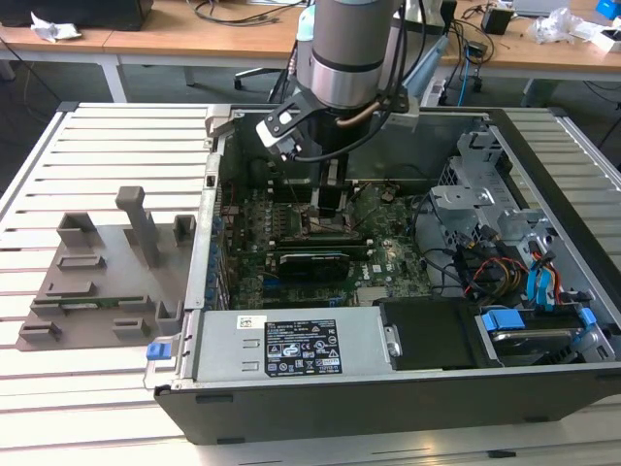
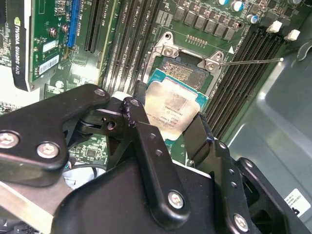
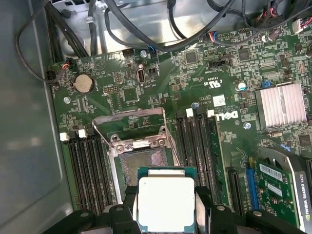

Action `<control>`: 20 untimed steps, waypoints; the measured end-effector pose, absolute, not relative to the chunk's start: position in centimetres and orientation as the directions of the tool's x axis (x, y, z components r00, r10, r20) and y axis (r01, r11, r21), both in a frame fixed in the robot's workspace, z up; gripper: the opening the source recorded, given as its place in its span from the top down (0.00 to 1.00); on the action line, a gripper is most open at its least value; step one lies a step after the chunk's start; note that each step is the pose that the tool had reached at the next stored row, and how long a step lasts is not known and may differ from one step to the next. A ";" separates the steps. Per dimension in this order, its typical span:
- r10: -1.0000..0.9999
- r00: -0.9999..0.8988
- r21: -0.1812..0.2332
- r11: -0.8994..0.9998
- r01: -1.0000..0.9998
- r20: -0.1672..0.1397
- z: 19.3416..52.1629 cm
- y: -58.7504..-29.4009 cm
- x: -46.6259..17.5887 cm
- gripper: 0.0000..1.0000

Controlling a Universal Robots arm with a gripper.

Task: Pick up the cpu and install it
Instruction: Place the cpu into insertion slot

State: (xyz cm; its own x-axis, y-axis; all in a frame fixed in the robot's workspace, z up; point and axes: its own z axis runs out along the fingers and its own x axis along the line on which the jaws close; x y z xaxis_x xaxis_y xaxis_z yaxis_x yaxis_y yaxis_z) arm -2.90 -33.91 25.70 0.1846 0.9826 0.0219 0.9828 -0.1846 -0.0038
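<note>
The cpu [image 2: 173,109] is a thin square chip with a silvery top and a green rim, held flat between the black fingers of my gripper [image 2: 165,129], which is shut on its edges. In the first wrist view the cpu [image 3: 165,202] hangs just above the open socket [image 3: 144,161], whose metal frame [image 3: 129,117] is swung up. The socket's contact field [image 2: 183,70] shows past the chip in the second wrist view. In the exterior view my gripper [image 1: 328,209] reaches down into the open computer case [image 1: 388,388] over the motherboard.
Memory slots [image 3: 90,170] flank the socket on both sides. A graphics card [image 1: 312,264] lies near the socket. Cables [image 1: 495,262] and drive bays fill the case at the exterior view's right. A grey plastic tray [image 1: 102,277] with upright posts stands outside the case on the slatted table.
</note>
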 end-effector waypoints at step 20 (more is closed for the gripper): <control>0.999 0.053 -0.003 -0.053 0.999 0.009 24.0 -33.0 -2.8 0.45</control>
State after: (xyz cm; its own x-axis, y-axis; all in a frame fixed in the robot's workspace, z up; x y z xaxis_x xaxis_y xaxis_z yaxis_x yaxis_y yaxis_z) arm -2.82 -33.04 23.98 0.0527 0.9986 0.0094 0.9986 -0.0526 -0.0028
